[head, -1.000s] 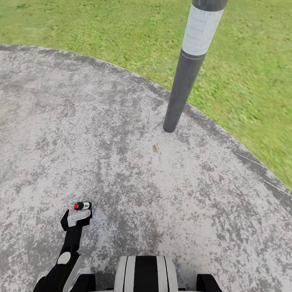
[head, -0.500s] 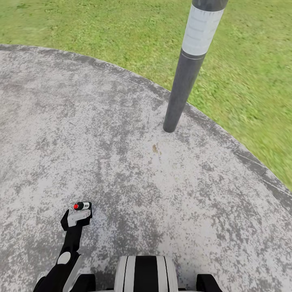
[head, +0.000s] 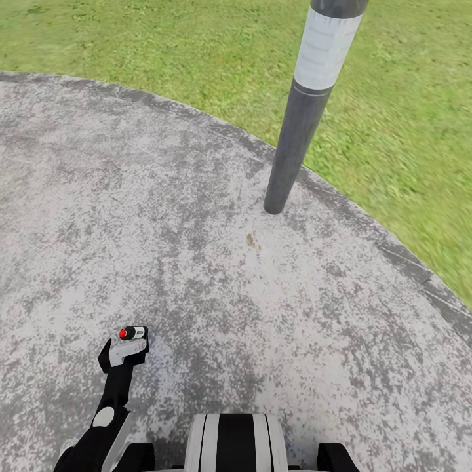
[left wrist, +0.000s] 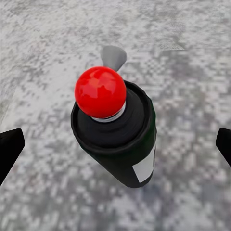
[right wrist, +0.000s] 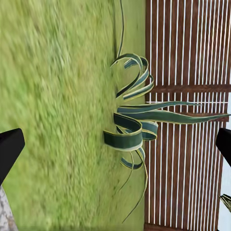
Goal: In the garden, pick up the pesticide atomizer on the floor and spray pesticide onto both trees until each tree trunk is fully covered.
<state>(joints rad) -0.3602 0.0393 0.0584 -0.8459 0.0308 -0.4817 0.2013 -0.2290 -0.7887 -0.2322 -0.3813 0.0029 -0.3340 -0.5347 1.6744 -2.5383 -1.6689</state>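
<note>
left gripper (left wrist: 115, 144) spread wide around the pesticide atomizer (left wrist: 115, 132), ready to grasp | atomizer upright on the floor (head: 216, 288) | right gripper (right wrist: 115, 149) wide, idle, facing grass (right wrist: 53, 115) and fence (right wrist: 187, 57)

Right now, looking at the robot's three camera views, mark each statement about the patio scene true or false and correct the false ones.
1. The pesticide atomizer lies between the left gripper's spread fingers. True.
2. The atomizer has a blue knob. False: it is red.
3. The lamp post stands on the grass. False: its base is on the paved floor, near the edge.
4. The right wrist view shows a striped leafy plant before a slatted wooden fence. True.
5. The right gripper holds the atomizer. False: it is open and empty.
</note>
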